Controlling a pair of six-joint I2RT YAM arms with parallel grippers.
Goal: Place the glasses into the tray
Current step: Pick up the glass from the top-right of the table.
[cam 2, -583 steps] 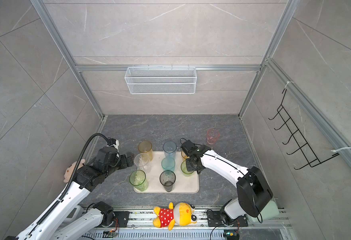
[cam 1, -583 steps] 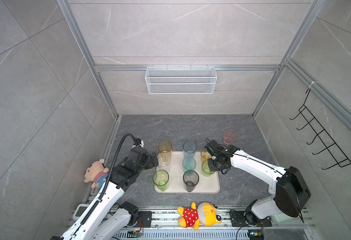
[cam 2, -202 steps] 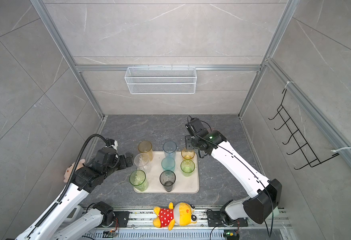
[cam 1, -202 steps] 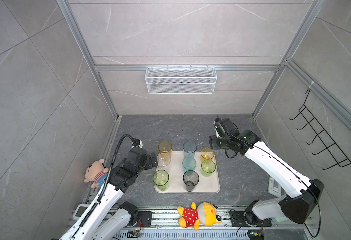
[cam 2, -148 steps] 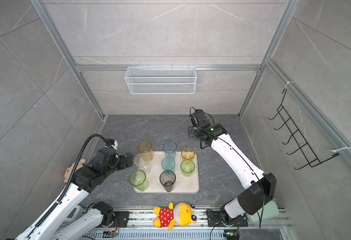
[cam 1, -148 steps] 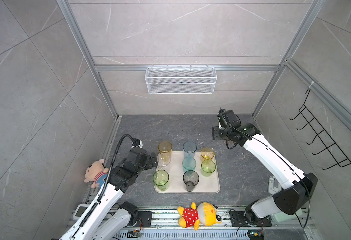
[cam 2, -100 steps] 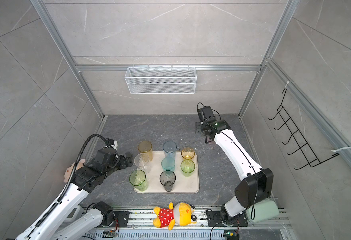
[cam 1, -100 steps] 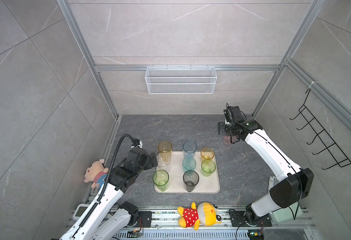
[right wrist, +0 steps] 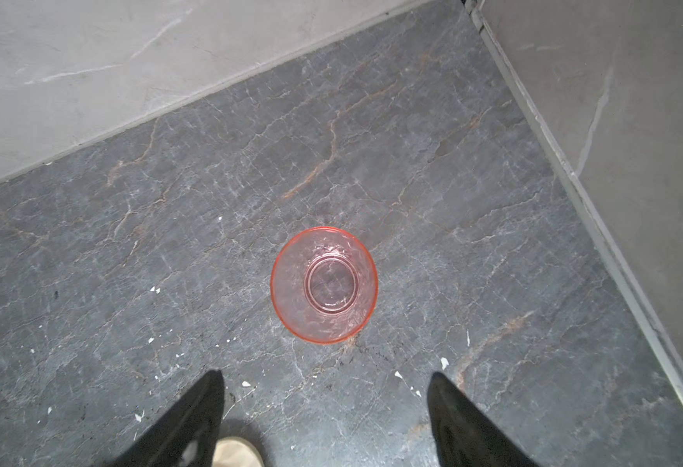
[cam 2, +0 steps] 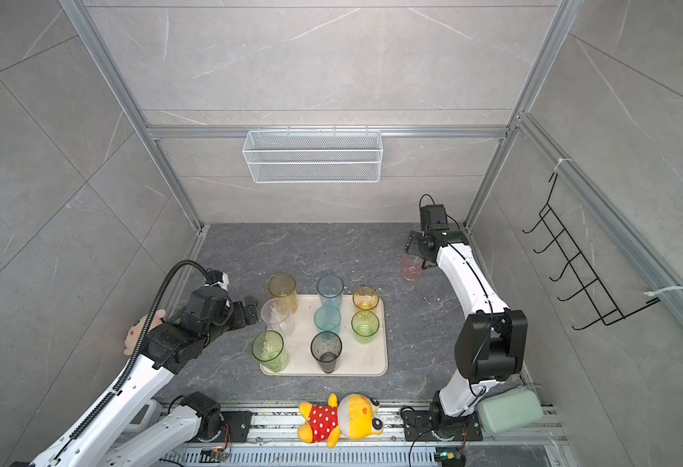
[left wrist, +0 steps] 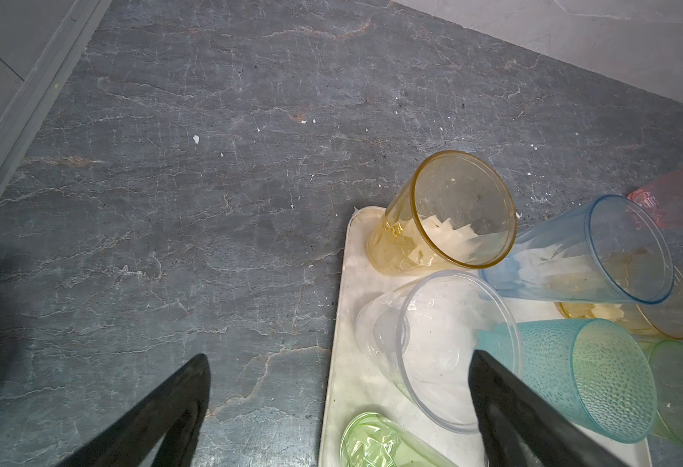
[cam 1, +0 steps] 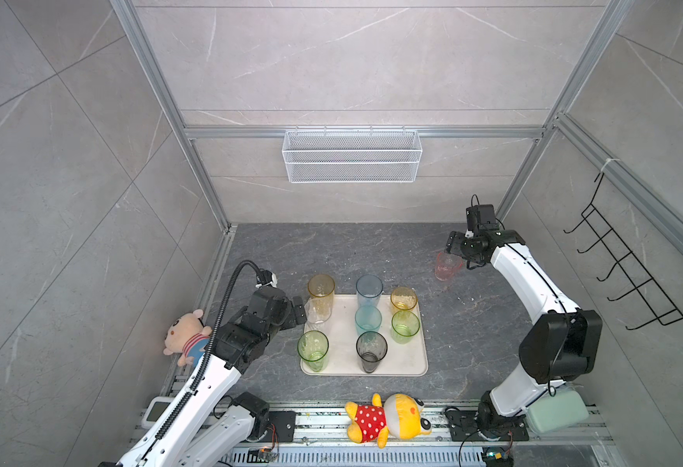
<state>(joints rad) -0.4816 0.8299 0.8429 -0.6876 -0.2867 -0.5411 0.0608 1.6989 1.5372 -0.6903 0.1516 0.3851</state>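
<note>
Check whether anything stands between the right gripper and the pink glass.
Nothing visible does. The right gripper hangs over the pink glass, jaws open; only bare grey tabletop shows between them.

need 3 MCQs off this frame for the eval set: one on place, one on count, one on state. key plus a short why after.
1. Where is the pink glass?
A. On the tray
B. On the stone surface, apart from the tray
C. Lifted clear of the surface

2. How many glasses stand on the tray?
A. Six
B. Nine
C. Eight

3. How do the jaws of the right gripper stand?
A. Open, empty
B. Shut on the pink glass
C. Shut on nothing

Key:
1 B: both top views show it standing alone beyond the tray's far right corner.
2 C: eight are on the tray, only the pink one is off it.
3 A: the right wrist view shows the jaws spread, with the glass ahead of them, not between.
</note>
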